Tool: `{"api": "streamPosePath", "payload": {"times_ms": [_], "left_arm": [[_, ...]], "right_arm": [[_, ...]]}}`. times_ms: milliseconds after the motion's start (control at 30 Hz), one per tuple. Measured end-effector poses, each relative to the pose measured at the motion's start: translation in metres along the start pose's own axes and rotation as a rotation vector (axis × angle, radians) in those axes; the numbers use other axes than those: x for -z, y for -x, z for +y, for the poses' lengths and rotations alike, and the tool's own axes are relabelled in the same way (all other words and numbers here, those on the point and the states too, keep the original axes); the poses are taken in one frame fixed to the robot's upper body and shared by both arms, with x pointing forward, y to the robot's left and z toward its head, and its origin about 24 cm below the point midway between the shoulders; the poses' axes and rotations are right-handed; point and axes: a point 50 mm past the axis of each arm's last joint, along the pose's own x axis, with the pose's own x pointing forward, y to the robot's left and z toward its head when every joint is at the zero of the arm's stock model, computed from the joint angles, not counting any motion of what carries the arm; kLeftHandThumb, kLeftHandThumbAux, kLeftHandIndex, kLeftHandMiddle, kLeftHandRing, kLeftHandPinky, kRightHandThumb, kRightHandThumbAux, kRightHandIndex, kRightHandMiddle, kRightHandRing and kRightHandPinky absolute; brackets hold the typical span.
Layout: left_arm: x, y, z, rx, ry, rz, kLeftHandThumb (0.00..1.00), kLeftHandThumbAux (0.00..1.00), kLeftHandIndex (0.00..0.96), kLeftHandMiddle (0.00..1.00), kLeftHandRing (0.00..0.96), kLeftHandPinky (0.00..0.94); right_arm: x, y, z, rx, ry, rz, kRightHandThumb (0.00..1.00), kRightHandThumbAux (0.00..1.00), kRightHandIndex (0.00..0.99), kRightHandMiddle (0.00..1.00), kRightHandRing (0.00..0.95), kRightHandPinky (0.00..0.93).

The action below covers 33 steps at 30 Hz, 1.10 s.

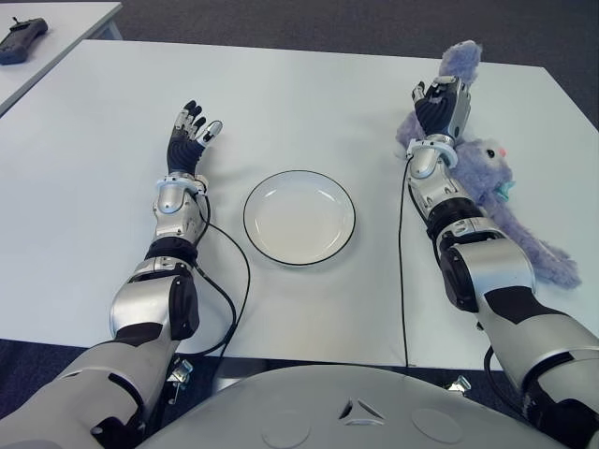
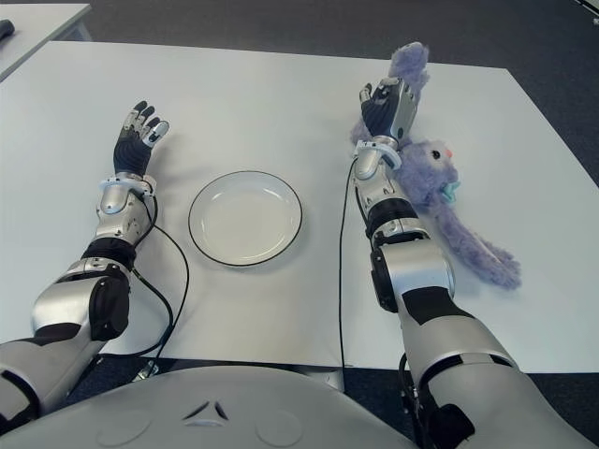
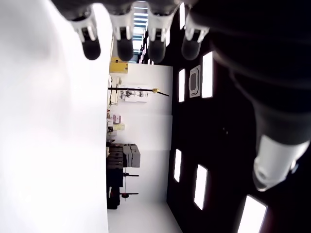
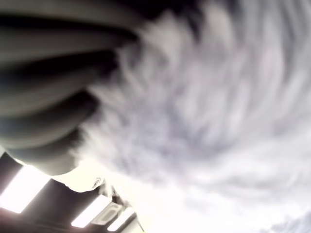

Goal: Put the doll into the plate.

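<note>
A purple plush doll [image 1: 489,170] lies on the white table [image 1: 309,103] at the right, its long limbs stretching toward the front right. My right hand [image 1: 442,101] is curled around the doll's upper plush part, which sticks up past the fingers. In the right wrist view, fur [image 4: 209,97] presses against the dark fingers [image 4: 43,111]. The white plate [image 1: 299,217] with a dark rim sits in the middle of the table, to the left of my right arm and holding nothing. My left hand [image 1: 192,131] shows left of the plate with its fingers [image 3: 124,29] spread and nothing in them.
A black device [image 1: 21,39] lies on a second white table at the far left corner. A black cable [image 1: 232,281] loops on the table between my left arm and the plate. The table's far edge runs close behind the doll.
</note>
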Motion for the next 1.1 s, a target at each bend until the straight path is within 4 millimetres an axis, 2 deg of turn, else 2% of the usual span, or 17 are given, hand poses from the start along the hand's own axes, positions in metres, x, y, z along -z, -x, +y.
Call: {"api": "streamPosePath", "payload": {"times_ms": [433,1100], "left_arm": [[0.000,0.000,0.000,0.001,0.000,0.000,0.000,0.644,0.045,0.072,0.028,0.000],[0.000,0.000,-0.001,0.002,0.000,0.000,0.000,0.638,0.031,0.070,0.030,0.000]], "right_arm": [[-0.008,0.001,0.000,0.000,-0.052,-0.089,0.487,0.723,0.794,0.894,0.898,0.881],[-0.020,-0.002,-0.005,0.036,-0.105,-0.175,0.467,0.723,0.800,0.894,0.899,0.879]]}}
